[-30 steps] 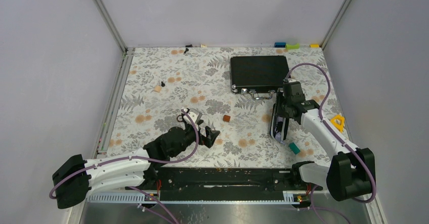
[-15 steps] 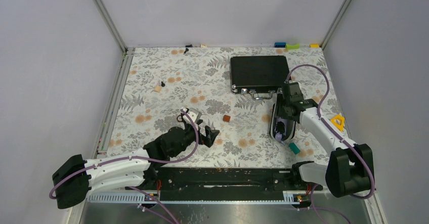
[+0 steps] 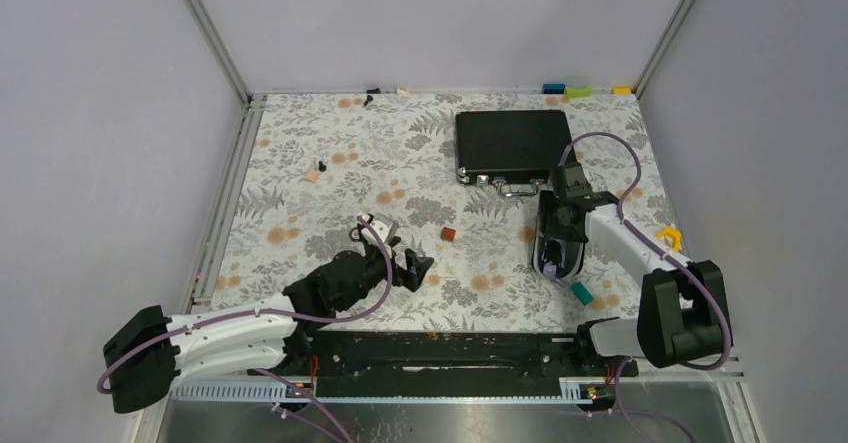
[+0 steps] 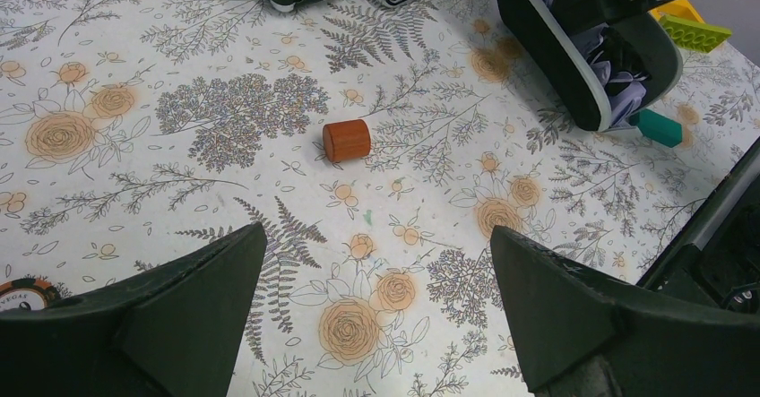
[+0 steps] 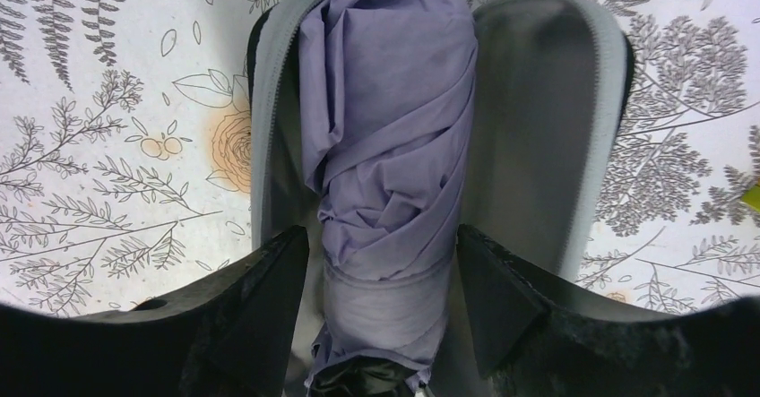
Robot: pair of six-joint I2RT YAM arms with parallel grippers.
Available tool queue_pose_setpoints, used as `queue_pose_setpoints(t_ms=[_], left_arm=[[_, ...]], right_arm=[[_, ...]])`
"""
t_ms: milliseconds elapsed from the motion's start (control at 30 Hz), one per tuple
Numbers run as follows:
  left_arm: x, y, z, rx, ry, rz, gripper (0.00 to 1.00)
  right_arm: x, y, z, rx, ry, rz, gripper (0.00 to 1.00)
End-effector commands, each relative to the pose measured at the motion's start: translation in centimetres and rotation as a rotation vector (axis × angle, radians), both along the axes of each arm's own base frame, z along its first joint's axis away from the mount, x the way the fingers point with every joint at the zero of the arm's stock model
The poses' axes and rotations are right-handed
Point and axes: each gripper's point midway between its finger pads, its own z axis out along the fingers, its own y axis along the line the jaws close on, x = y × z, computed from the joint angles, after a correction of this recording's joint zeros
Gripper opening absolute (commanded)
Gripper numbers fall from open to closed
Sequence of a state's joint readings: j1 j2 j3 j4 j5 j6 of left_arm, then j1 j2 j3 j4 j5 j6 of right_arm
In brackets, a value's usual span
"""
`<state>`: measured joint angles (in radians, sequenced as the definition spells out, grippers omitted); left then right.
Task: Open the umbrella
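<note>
Lavender fabric, the folded umbrella (image 5: 385, 146), lies in the open case (image 5: 547, 128) at four o'clock on the table (image 3: 300, 163); I can't make out its handle. The right gripper (image 5: 381, 234) straddles it, jaws spread, contact unclear. The left gripper (image 4: 376, 240) gapes empty near six o'clock.

Plain pale grey walls (image 3: 440, 23) enclose a table (image 3: 290, 213) covered in floral-print cloth.
</note>
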<state>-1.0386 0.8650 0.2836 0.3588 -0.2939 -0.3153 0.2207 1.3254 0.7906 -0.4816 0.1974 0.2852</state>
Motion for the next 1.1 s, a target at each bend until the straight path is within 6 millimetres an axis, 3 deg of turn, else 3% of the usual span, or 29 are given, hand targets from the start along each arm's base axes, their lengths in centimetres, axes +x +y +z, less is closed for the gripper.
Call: queue_pose_setpoints(t_ms=[0, 133, 333, 833, 1067], left_arm=[[0.6, 0.1, 1.7, -0.061, -0.029, 0.031, 0.99], [0.6, 0.2, 1.9, -0.066, -0.032, 0.033, 0.99], [0.6, 0.4, 2.0, -0.07, -0.037, 0.038, 0.99], [0.6, 0.5, 2.0, -0.072, -0.036, 0.042, 0.99], [0.5, 0.5, 2.2, -0.081, -0.042, 0.041, 0.99]], right_arm=[[1.1, 1.1, 0.1, 0.047, 0.01, -0.02, 0.69], [1.4, 1.5, -0.6, 0.054, 0.055, -0.019, 0.63], [1.5, 0.5, -1.1, -0.006, 0.086, -0.053, 0.53], [1.5, -3.3, 2.5, -0.189, -0.025, -0.098, 0.01], [1.3, -3.1, 4.9, -0.157, -0.116, -0.094, 0.0]])
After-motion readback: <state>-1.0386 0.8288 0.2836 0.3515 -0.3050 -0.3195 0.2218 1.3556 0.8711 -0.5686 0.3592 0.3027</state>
